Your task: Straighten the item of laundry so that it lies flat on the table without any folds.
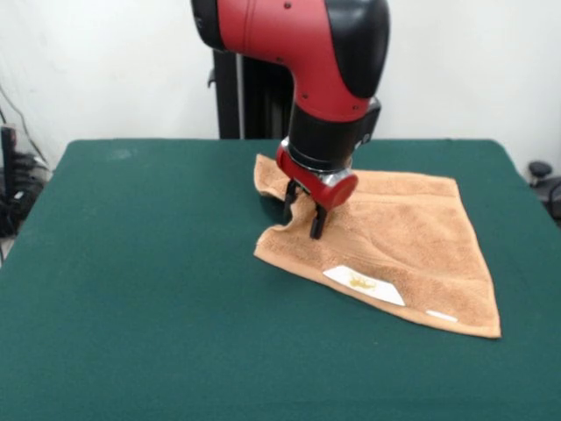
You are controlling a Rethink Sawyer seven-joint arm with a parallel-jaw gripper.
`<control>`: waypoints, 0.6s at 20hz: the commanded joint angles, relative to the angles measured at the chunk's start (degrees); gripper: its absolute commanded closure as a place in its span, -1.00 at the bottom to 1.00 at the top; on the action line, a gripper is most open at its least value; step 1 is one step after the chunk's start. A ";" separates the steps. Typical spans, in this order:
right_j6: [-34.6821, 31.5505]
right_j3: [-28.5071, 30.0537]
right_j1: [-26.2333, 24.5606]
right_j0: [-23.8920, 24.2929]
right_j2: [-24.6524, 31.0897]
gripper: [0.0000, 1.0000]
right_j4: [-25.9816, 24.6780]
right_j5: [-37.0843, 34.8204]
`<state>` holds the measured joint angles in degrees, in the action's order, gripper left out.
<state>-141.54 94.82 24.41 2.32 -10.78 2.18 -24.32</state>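
Towel (412, 241) lies spread on the green worktop (131, 289), its left edge bunched under the end effector (302, 215), whose spread fingers straddle a fold

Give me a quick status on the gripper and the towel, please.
Gripper open, down on the towel's left part. Towel mostly spread on the table, left edge bunched and folded, labels showing on the near edge. Nothing in the way.
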 commanded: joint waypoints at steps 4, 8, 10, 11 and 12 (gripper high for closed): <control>0.74 1.64 -1.00 -0.92 6.91 1.00 -2.86 0.26; -2.94 1.82 -1.11 -1.70 5.55 1.00 -2.49 5.80; -5.42 2.11 -1.86 -2.08 5.20 1.00 -2.23 10.02; -5.93 2.25 -2.11 -2.02 5.29 1.00 -2.11 11.06; -6.81 2.29 -2.27 -2.60 4.47 1.00 -2.30 12.97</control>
<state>-141.54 94.84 24.41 2.16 -10.75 0.85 -20.27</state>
